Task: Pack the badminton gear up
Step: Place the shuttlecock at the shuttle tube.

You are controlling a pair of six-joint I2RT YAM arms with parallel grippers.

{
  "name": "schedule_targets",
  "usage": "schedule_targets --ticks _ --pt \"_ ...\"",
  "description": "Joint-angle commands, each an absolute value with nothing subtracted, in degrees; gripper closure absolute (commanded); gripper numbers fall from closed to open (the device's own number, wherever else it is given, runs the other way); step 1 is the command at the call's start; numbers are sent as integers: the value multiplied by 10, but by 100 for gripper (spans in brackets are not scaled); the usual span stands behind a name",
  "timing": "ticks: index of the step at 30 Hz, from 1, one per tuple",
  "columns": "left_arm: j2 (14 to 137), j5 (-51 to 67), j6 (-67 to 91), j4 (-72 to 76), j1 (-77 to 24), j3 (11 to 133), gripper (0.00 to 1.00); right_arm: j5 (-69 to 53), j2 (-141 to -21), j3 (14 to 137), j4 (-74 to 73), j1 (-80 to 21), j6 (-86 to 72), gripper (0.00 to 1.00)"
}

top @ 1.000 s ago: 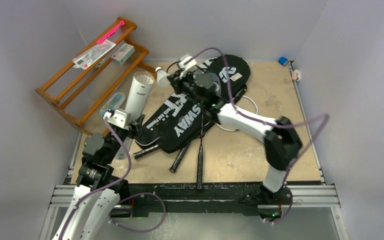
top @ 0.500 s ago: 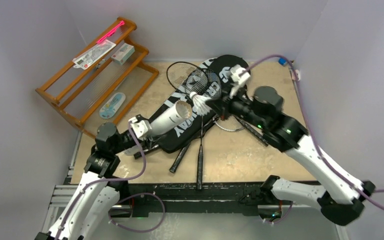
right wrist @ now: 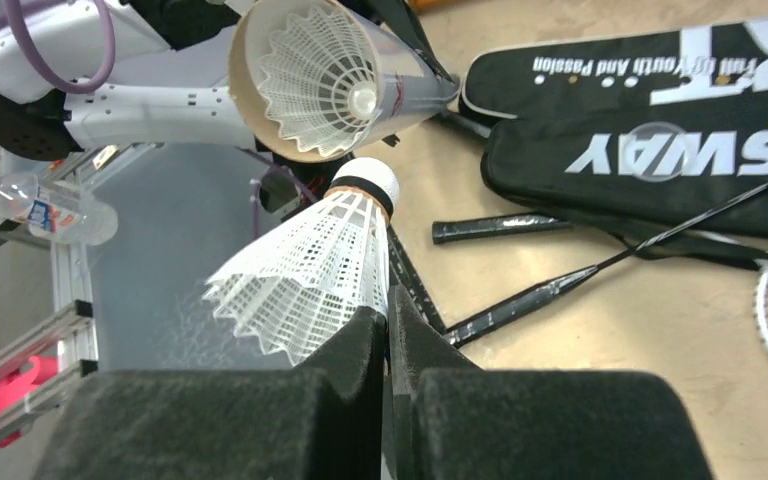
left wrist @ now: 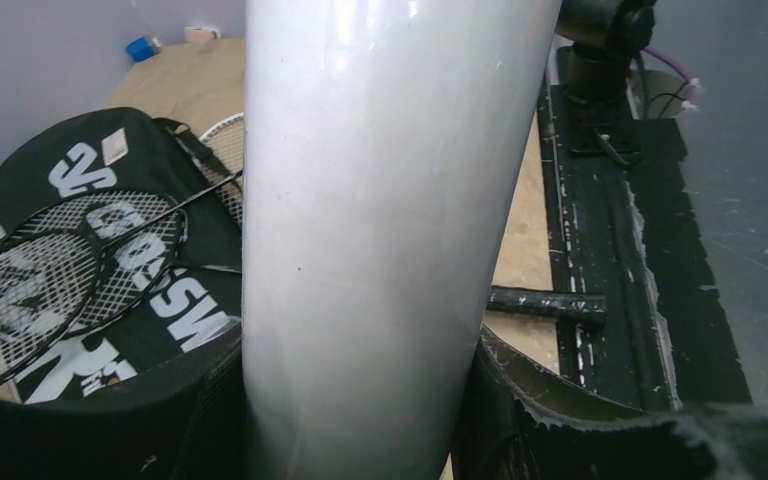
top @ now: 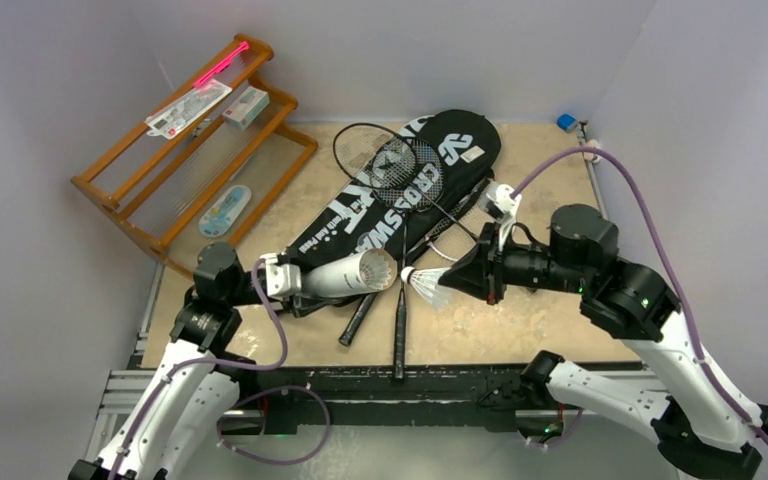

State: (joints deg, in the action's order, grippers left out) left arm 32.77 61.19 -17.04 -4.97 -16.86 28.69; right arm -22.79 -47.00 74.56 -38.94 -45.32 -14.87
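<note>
Your left gripper [top: 280,280] is clamped part-open round the middle of the white tube [top: 345,272]. The tube is a smooth, glossy cylinder slanting, with its mouth raised towards the right arm. The rim of the mouth is cardboard-brown. One shuttlecock [right wrist: 325,75] sits inside the tube, its skirt facing the mouth.

Your right gripper [top: 465,280] is fully shut, pinching the skirt edge of a second shuttlecock [top: 425,284]. This one has a white lattice skirt with a scalloped rim and a round white cork with a dark band. The cork points at the tube mouth, just short of it and not touching.

Black racket handles [top: 400,330] lie on the table under that gap, near the tube mouth. Beyond the tube, two black fabric covers [top: 460,135] overlap, with two thin-framed rackets [top: 390,165] resting head-down on them. The white lettering reads "CROSSWAY", and the small print reads "Of Youth And Passion".

The orange-brown wooden rack [top: 110,190] stands well apart from the tube, past its closed end. It carries packets [top: 188,108] and a pink stick [top: 222,62].
</note>
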Motion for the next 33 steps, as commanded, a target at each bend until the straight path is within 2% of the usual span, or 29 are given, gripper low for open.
schedule_targets --ticks 1,12,20,33 --pt "342 677 -200 -39 -165 299 62 -286 -480 769 -395 -453 -174 100" --pt "350 638 -212 -66 -165 300 62 -307 -515 793 -373 -453 -175 100" --pt "351 590 -221 -89 -166 305 62 -254 -523 830 -406 -452 -152 100" --pt "351 612 -222 -88 -166 303 62 -300 -590 821 -339 -452 -164 100"
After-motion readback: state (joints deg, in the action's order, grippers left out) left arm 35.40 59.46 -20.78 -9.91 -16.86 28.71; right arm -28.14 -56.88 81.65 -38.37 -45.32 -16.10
